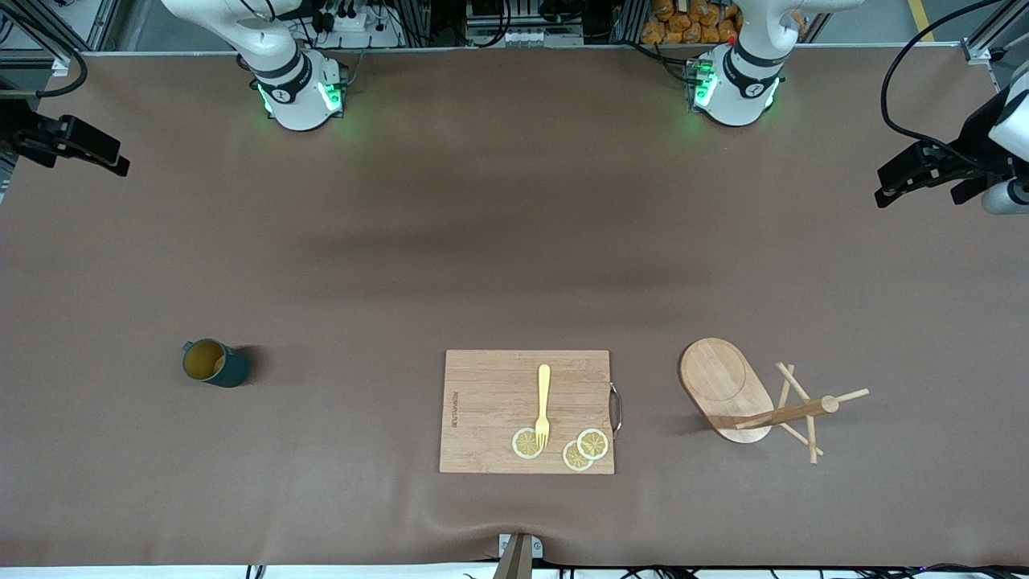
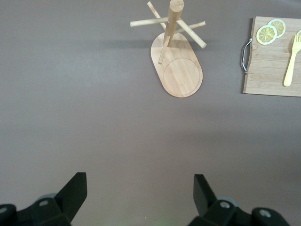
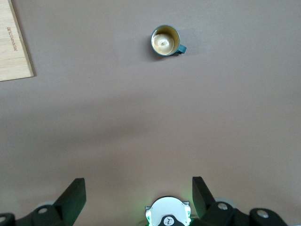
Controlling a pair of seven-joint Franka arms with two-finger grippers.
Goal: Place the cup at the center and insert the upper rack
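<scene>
Cup (image 1: 215, 363) upright on table, well apart from upper rack (image 1: 752, 396)

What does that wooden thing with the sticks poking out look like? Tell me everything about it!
The light wooden mug stand has a flat oval base with a round groove, one round post and thin pegs crossing near the post's top. It stands upright on the brown table covering, toward the left arm's end, beside the rectangular wooden cutting board. Nothing hangs on it, and nothing but the table touches it.
</scene>
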